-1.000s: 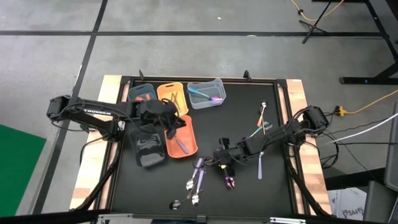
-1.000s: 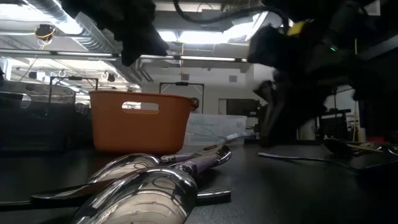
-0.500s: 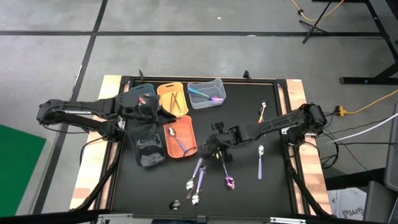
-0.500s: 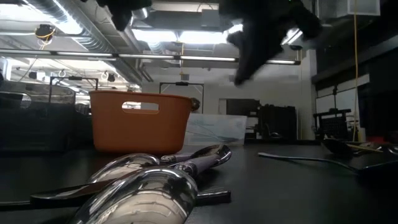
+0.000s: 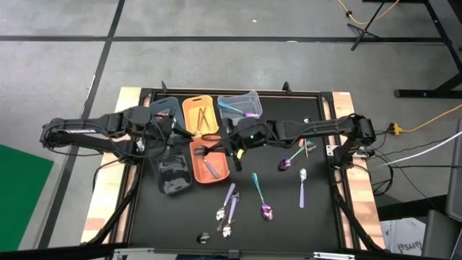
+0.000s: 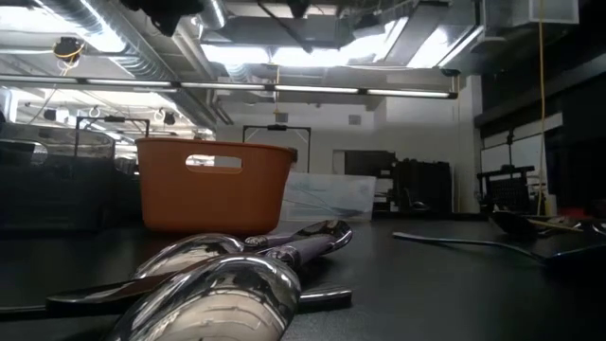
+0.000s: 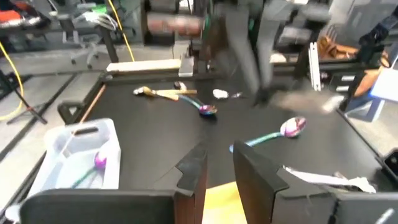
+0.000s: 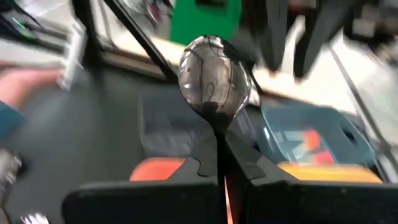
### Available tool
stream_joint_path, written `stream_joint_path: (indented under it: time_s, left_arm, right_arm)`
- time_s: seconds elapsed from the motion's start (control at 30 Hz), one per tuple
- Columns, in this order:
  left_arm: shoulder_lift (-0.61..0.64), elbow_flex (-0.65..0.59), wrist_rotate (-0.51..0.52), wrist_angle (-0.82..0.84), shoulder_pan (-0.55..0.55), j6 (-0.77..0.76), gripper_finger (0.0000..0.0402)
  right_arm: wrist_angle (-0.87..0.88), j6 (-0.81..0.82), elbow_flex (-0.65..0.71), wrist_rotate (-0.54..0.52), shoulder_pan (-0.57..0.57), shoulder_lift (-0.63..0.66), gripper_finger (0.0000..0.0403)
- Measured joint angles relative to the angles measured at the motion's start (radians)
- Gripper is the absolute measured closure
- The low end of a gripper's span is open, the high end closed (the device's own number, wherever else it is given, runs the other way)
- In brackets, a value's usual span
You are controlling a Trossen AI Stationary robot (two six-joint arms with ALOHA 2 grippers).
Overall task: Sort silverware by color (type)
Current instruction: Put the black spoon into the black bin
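Our right hand (image 5: pixel 229 142), clenched on a dark spoon (image 8: pixel 213 79), has swung from the loose silverware to over the bins (image 5: pixel 210 160); handover comes next. Left hand (image 5: pixel 175 131) waits half-open beside it.

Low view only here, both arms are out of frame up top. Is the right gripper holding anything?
Observer: Yes. The right gripper is shut on the handle of a dark shiny spoon, with the bowl sticking out ahead of the fingers.
Operator: Where is it over the table?
Observer: From above, it hangs at the back corner of the nearer orange bin, reaching in from the right.
Operator: And the left arm?
Observer: The left gripper is open with nothing between its fingers, close to the blue bin in the back row.
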State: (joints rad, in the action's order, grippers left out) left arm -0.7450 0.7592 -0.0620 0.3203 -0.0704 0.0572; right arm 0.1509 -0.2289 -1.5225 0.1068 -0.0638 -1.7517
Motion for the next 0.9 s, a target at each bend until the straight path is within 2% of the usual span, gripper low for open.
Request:
stream_joint_path:
  time_s: [0.13,0.27,0.5,0.63,0.9]
  left_arm:
    - [0.000,0.000,0.000,0.024,0.000,-0.002,0.0329]
    - [-0.024,0.000,-0.001,-0.013,0.000,-0.001,0.0329]
    - [-0.130,-0.001,-0.079,-0.194,0.028,0.006,0.0329]
    - [-0.198,-0.001,-0.083,-0.325,0.055,0.011,0.0329]
    - [-0.264,-0.001,-0.082,-0.514,0.096,0.128,0.0329]
  right_arm:
    - [-0.109,0.000,0.000,0.119,0.015,0.000,0.0403]
    - [-0.187,-0.002,0.000,0.171,0.013,-0.001,0.0403]
    - [-0.270,-0.012,0.001,0.175,0.012,-0.001,0.0403]
    - [-0.318,-0.012,0.001,0.175,0.013,-0.001,0.0403]
    - [-0.414,-0.012,0.001,0.178,0.012,-0.001,0.0403]
